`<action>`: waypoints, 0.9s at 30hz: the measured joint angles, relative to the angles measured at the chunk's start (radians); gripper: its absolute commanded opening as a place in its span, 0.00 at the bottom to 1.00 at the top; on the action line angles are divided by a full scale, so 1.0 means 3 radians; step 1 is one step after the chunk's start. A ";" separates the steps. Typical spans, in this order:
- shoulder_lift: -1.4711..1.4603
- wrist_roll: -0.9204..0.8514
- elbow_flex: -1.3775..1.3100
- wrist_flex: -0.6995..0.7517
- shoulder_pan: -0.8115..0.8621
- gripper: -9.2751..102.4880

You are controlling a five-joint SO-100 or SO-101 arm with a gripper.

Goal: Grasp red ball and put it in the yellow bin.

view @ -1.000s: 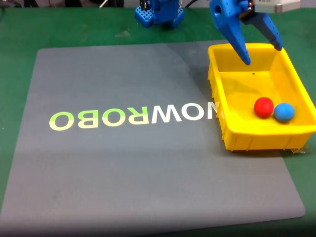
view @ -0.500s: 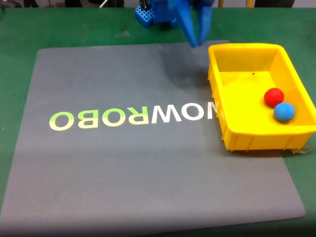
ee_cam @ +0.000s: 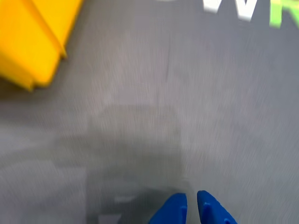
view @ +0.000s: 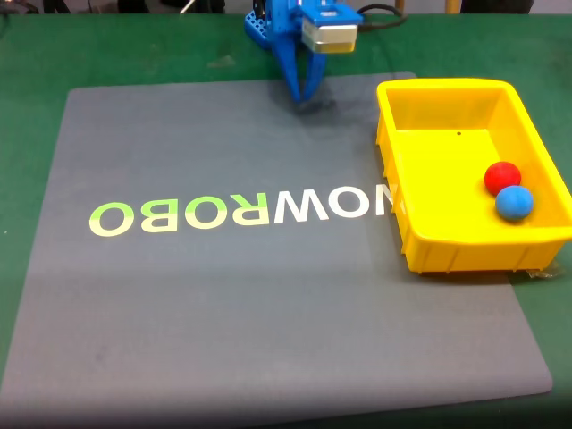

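Pointing down at the grey mat [view: 223, 295] near its far edge, the gripper [view: 302, 96] hangs with its fingers nearly together and nothing between them, well clear of the yellow bin [view: 393, 192]. Farther right, the red ball [view: 502, 177] rests inside against the blue ball [view: 514, 203], so the job looks done.

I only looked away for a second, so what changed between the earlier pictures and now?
The gripper swung from above the yellow bin leftward in the fixed view, back over the grey mat near the arm's base, and closed. The red ball rolled slightly right and up inside the bin. The blue ball and bin stayed put.
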 measured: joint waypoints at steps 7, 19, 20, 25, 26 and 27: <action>0.0481 0.0184 0.0056 0.0701 -0.0051 0.08; 0.0522 0.0169 0.0148 0.1069 0.0118 0.08; 0.0522 0.0169 0.0153 0.1110 0.0148 0.08; 0.0527 0.0174 0.0159 0.1217 0.0251 0.08; 0.0527 0.0184 0.0159 0.1222 0.0251 0.08; 0.0532 0.0189 0.0159 0.1232 0.0251 0.08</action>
